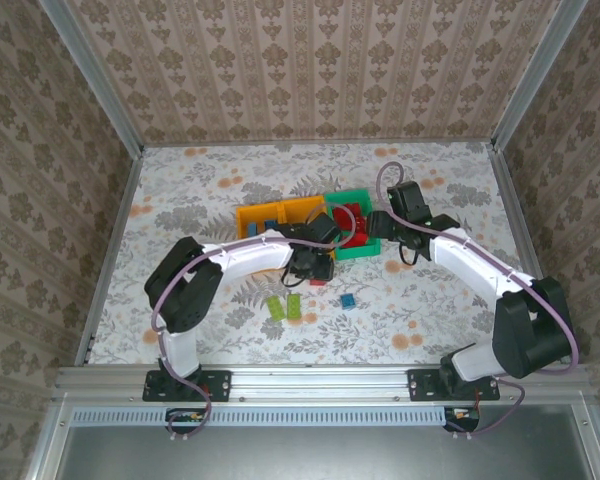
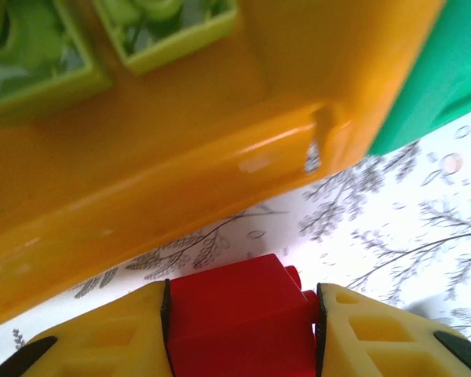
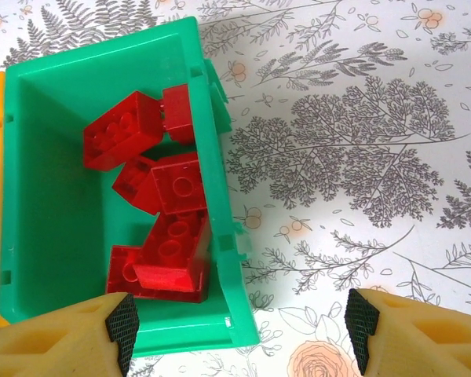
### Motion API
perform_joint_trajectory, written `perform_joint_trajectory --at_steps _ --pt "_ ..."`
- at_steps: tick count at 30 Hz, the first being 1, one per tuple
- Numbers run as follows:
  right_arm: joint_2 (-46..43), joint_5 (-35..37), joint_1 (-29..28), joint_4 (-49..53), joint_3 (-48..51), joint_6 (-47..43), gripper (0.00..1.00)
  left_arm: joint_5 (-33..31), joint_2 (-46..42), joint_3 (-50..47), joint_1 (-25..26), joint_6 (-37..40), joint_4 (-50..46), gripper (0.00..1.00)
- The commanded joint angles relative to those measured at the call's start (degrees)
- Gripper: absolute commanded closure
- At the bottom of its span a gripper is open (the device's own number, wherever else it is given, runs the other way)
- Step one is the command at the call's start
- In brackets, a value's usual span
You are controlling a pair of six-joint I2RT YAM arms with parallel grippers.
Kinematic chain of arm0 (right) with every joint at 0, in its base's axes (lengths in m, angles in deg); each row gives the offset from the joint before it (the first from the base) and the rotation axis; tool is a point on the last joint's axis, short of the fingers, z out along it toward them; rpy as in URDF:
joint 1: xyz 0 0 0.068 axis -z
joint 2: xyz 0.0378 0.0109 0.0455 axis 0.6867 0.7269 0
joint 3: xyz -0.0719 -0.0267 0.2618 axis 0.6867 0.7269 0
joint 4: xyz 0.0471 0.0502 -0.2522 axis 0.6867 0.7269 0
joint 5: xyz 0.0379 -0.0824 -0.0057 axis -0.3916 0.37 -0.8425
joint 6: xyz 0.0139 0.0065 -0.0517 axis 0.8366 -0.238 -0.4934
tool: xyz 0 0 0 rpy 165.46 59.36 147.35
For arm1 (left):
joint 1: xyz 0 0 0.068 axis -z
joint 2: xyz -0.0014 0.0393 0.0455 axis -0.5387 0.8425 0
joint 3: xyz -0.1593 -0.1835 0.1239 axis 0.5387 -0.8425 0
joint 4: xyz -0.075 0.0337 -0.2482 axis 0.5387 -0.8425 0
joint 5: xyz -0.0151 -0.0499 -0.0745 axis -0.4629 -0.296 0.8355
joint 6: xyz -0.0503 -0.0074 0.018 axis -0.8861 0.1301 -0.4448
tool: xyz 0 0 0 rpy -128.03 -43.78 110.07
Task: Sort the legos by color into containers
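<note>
Left wrist view: left gripper point(image 2: 242, 305) jaws pinch red brick point(image 2: 228, 330), close before orange bin point(image 2: 180, 165) wall. Green bin point(image 2: 436, 71), likely goal for red, lies at 2 o'clock from jaws, touching orange bin. Left arm is nearer one, already holding. Brick bottom cut off by frame edge; long axis unclear, also whether it rests on table point(image 2: 392, 228).

Right wrist view: right gripper point(image 3: 239, 338) jaws spread wide, nothing between, above near wall of green bin holding red bricks point(image 3: 173, 196). It may crowd the drop.
</note>
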Motion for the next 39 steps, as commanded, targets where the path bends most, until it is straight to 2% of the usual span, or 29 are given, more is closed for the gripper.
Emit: perform_joint_trajectory --at_steps 1,9,19,27,36,39 --pt "-3.6 1.5 0.9 -1.1 1.6 0.8 0.26 0.5 0.4 4.3 0.3 2.2 -1.6 0.61" --pt "-6.6 0.5 1.5 -0.8 6.0 0.7 0.26 0.1 2.4 14.5 0.0 5.7 -3.9 0.61" --pt "-13.7 -1.6 1.4 0.2 14.3 2.5 0.27 2.5 8.0 25.0 -3.2 8.3 -5.0 0.59" --pt "-18.9 -2.9 1.1 0.2 20.8 5.0 0.28 6.2 12.4 28.2 -5.5 7.8 -2.8 0.58" --pt "-21.3 -4.1 0.6 0.0 23.2 6.4 0.29 7.8 13.6 28.7 -6.2 6.2 -0.9 0.55" --pt "-21.0 -5.4 -0.2 -0.7 23.5 6.7 0.3 7.7 13.9 29.2 -6.3 5.9 -0.9 0.5"
